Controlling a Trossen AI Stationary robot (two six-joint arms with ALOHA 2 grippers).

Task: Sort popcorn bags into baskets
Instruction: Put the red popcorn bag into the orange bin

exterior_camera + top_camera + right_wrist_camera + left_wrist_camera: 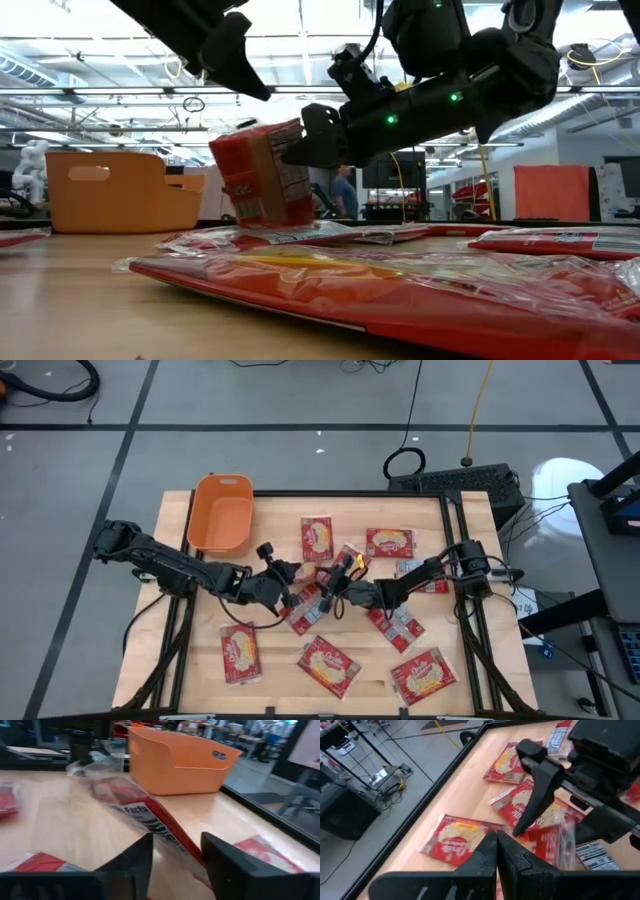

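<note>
Several red popcorn bags lie flat on the wooden table, among them one (317, 538) at the far middle and one (240, 655) at the near left. One bag (262, 175) is held up over the table's middle. My right gripper (175, 850) reaches it from the right, with the bag between its fingers. My left gripper (496, 845) is shut on the edge of that bag's wrapper; it hangs just left of and above that bag (250, 85). The orange basket (220, 515) stands at the far left. My right gripper has the held-up bag's upper end (165, 832) between its two fingers, coming nearly level from the table's right. The bag runs slanting through the gap and lies against one finger (220, 857). Its lower end (265, 222) hangs over other bags, and it is held tilted.
More bags lie at the near middle (328, 665), near right (424, 677) and far right (390, 543). A black frame (350, 494) borders the table. Bare wood shows between the basket and the arms.
</note>
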